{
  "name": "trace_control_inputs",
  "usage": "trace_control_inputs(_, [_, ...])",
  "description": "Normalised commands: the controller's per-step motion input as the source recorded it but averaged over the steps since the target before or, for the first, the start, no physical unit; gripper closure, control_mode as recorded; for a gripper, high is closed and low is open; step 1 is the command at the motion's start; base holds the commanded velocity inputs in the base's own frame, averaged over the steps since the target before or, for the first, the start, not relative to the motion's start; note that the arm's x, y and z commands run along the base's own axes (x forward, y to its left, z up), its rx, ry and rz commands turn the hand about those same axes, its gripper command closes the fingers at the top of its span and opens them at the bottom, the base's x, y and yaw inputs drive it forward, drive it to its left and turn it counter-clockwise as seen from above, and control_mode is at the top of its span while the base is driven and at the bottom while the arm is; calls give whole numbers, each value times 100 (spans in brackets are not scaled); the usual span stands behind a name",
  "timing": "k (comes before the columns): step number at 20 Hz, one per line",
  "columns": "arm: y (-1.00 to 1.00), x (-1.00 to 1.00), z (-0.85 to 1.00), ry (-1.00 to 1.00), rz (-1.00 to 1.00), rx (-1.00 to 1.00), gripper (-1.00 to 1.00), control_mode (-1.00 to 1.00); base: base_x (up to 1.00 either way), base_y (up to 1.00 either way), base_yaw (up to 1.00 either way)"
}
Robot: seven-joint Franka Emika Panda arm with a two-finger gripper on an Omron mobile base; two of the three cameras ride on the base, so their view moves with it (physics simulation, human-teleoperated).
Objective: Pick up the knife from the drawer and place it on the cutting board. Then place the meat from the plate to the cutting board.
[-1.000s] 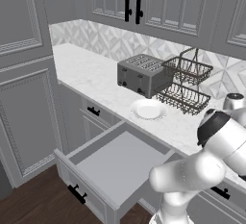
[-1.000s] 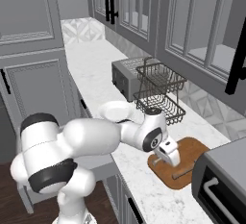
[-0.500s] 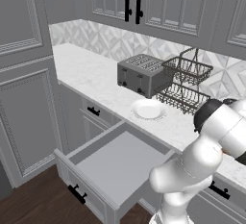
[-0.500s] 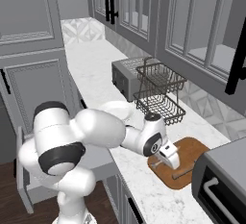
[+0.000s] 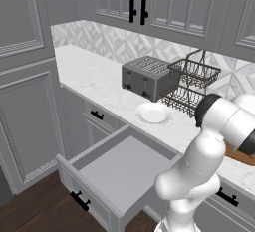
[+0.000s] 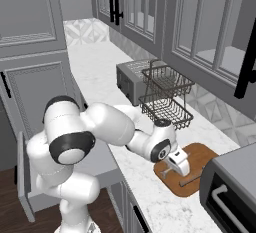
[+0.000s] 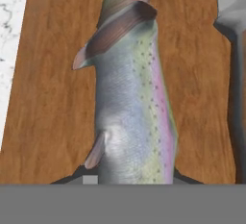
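Hand view: a silver-grey fish with a pink-green flank, the meat [image 7: 129, 107], runs lengthwise up the frame just over the reddish-brown cutting board [image 7: 48, 122]. Its near end sits between the dark finger tips [image 7: 81, 176] at the bottom edge, so the pincer reads as pinching the meat. Whether the fish already touches the wood or hangs just above it, I cannot tell. At the right edge lies the knife's grey blade [image 7: 233, 26], flat on the board, beside the fish and apart from it.

Right base view: the pincer [image 6: 176, 163] is down over the cutting board [image 6: 200, 158], near the board's inner end on the marble desk [image 6: 100, 72]. The knife [image 6: 191, 177] lies on the board just on the near side of it. A wire basket rack [image 6: 165, 94] and a toaster [image 6: 129, 79] stand further back.

Left base view: the drawer [image 5: 114, 171] stands pulled out with a bare grey inside; the white plate [image 5: 153, 112] on the desk carries nothing.

Judgement: knife step done; the meat transfer is at its final stage. Next move calls for a short lowering if needed, then spreading the fingers and lifting straight off, keeping the fish clear of the blade.
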Motion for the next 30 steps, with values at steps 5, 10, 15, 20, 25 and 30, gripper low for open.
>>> trace_control_inputs(5, [0, 0, 11, 0, 0, 0, -100, -100, 0, 0, 0])
trace_control_inputs(10, [20, -10, 56, -5, 0, -4, -100, -100, 0, 0, 0])
trace_control_inputs(15, [44, -38, 81, -15, 0, -7, -100, -100, 0, 0, 0])
trace_control_inputs(20, [75, -53, 66, -20, 4, -2, -100, -100, 0, 0, 0])
trace_control_inputs(25, [84, -43, 76, -21, 17, 0, -100, -100, 0, 0, 0])
trace_control_inputs(30, [89, -29, 75, -8, 34, 2, -100, -100, 0, 0, 0])
